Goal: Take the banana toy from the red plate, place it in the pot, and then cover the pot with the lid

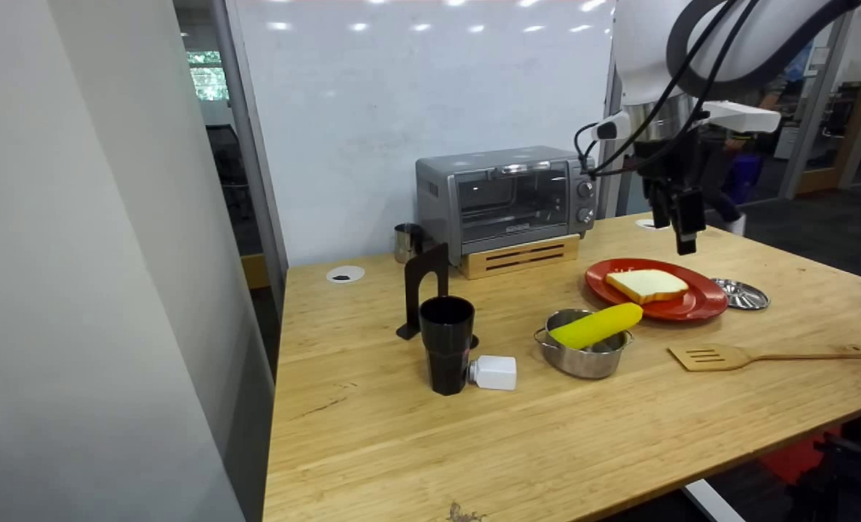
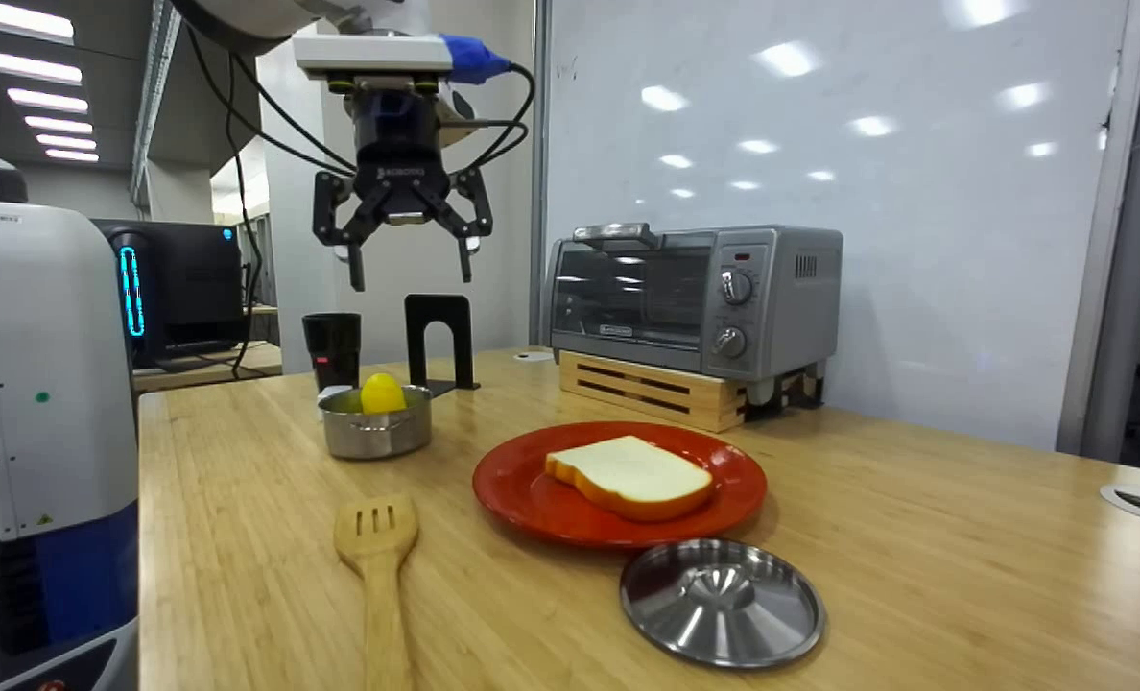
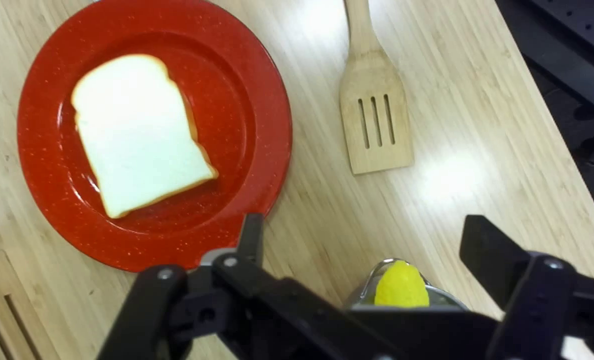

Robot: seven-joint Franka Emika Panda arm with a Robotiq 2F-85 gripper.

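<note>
Hanging well above the surface [image 1: 401, 449], the jaws are spread wide apart, pointing down. Banana toy [image 1: 596, 326] is in the pot [image 1: 583, 365], tilted, 1 end down inside & the other poking past the rim toward the red plate [image 2: 522, 485]. On that: 1 bread slice [image 2: 632, 472], flat. Lid [image 2: 724, 609] is off, lying on the surface right by the plate; can't tell from here if they touch. Wooden spatula [image 3: 376, 80] w/ 3 slots lies near plate & pot. Across the pot from the plate, a black cup [image 1: 447, 355] stands upright, w/ a white bottle [image 1: 496, 373] on its side btwn cup & pot. Grey toaster oven [image 1: 510, 206] w/ 2 dials at the back.
</note>
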